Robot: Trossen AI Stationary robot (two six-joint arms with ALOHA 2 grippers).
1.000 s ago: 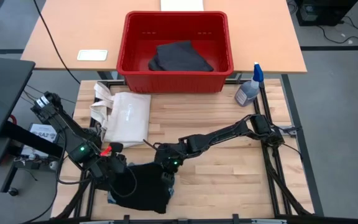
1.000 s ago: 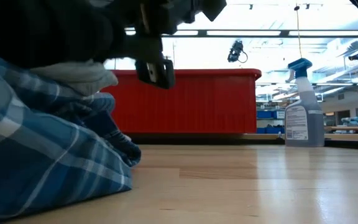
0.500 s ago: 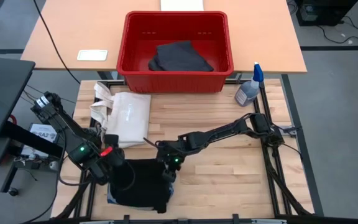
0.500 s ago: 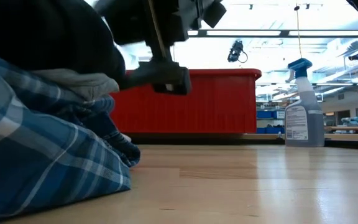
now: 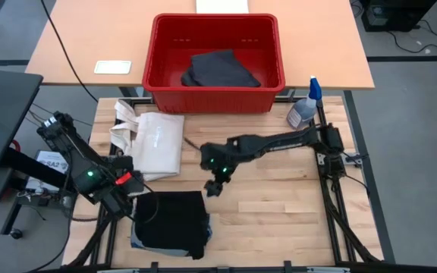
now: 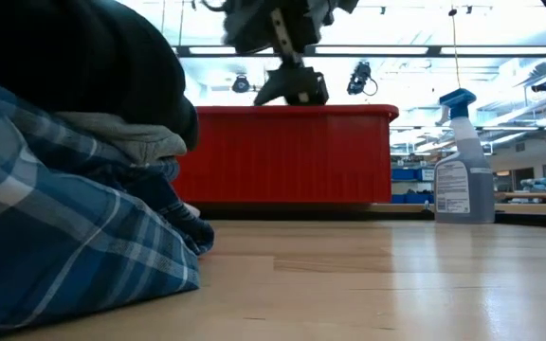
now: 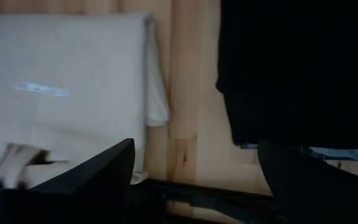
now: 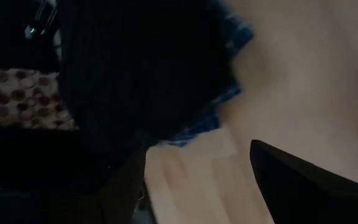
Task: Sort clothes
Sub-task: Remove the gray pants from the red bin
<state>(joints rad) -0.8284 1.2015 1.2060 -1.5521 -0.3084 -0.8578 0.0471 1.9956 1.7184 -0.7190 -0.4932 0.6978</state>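
Black fabric (image 5: 171, 221) atop plaid cloth (image 6: 55, 256), plaid only obvious down low; both claws released, empty

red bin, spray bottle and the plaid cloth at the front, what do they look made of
Red bin: looks like moulded plastic, with finely ribbed, slightly glossy walls and a rolled rim.
Spray bottle: apparently translucent plastic, with a blue trigger head and a printed label.
Plaid cloth: soft woven fabric, probably cotton or flannel; the blue-and-white check follows its folds, and it lies under a black garment.
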